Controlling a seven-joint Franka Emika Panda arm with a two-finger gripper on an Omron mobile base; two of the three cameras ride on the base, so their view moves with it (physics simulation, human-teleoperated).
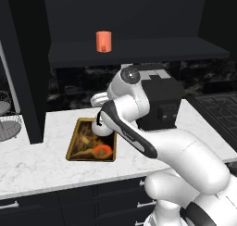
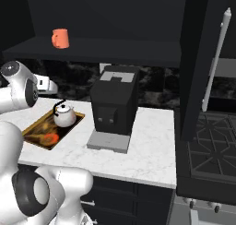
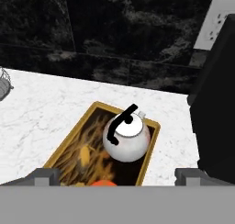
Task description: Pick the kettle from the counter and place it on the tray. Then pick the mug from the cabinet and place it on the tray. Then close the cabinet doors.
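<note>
— Starting with the biggest thing, what do we have overhead?

— We see the cabinet (image 1: 139, 51), matte black, standing open, with its dark inner shelf in plain sight. One of the cabinet doors (image 2: 203, 67) hangs swung out at the right in the right base view, its long silver bar handle (image 2: 216, 58) running down it.

— And beneath that?

— We have the bench (image 1: 41, 160), white and marble-veined, running below the shelf. A large black boxy machine (image 2: 113, 106) stands on it, just to the right of the tray.

— Where do we find the tray?

— We see the tray (image 1: 74, 144) lying flat on the bench, golden-brown rim, dark patterned inside, an orange round mark (image 1: 102, 150) at its near end.

— And the kettle?

— We see the kettle (image 3: 126, 138) sitting upright inside the tray, at its far end, black arched handle up. It also shows in the right base view.

— The mug?

— We see the mug (image 1: 103, 41) upright on the cabinet shelf, well above the tray.

— How do the fingers stand?

— In the hand view we see the fingers (image 3: 43, 176) spread wide above the kettle, apart from it and holding nothing.
</note>
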